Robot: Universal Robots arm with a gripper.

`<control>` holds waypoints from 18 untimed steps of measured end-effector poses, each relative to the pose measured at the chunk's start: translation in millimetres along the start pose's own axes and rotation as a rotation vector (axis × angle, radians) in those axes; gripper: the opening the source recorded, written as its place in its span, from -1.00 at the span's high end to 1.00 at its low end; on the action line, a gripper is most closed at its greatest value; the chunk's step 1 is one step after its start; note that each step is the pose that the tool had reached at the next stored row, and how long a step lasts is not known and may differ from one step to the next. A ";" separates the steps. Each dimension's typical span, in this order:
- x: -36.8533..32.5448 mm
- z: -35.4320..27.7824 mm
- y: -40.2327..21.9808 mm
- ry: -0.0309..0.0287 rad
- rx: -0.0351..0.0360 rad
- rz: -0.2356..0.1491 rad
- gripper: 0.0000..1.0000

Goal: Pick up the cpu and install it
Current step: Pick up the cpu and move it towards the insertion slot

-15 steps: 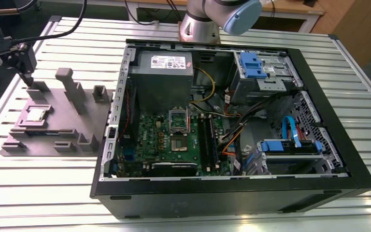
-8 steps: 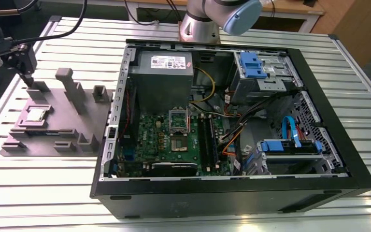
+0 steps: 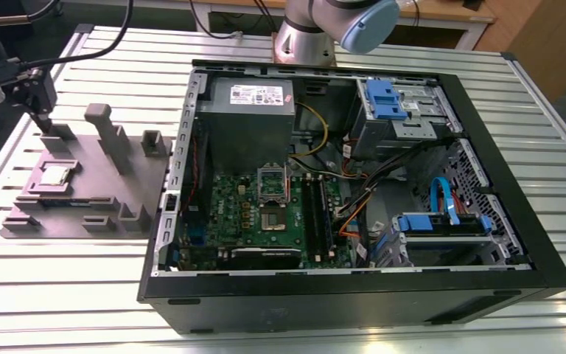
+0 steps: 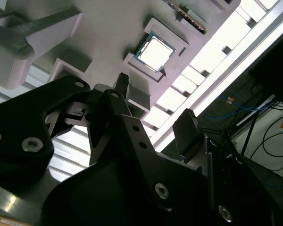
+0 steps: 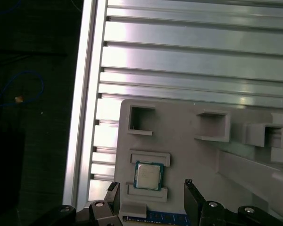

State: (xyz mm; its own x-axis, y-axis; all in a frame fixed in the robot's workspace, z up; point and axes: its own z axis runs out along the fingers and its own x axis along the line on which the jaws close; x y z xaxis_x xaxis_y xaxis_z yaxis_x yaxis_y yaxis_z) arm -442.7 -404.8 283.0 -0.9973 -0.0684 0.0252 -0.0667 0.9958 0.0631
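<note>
The cpu (image 3: 55, 175) lies flat, metal top up, in a shallow square recess of the grey block (image 3: 106, 199). The block stands on the slatted metal worktop (image 3: 67, 265), to the exterior view's left of the open computer case (image 3: 362, 295).

The tool (image 5: 151, 187) hangs over the block with its two black fingers (image 5: 191, 197) apart and nothing gripped between them. In the first wrist view the cpu shows in the gap between the fingertips (low walls of the recess hold it on two sides), and neither finger touches it. In the exterior view the tool is above the block's far edge, near one of its upright posts.

Inside the case, the green board (image 3: 253, 221) carries the socket (image 3: 273, 195) near its middle, well apart from the cpu.
</note>
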 end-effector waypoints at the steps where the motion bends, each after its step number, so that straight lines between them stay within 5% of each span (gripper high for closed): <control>1: 0.0 0.4 0.0 0.0000 0.0000 0.000 -0.29; 18: 1.0 11.5 -2.5 -0.0004 -0.0011 0.006 -0.29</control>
State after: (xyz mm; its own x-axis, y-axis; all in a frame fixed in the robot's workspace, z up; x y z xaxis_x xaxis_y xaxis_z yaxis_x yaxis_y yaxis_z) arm -443.9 -406.6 271.5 -0.9977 -0.0628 0.0251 -0.0610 0.9961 0.0641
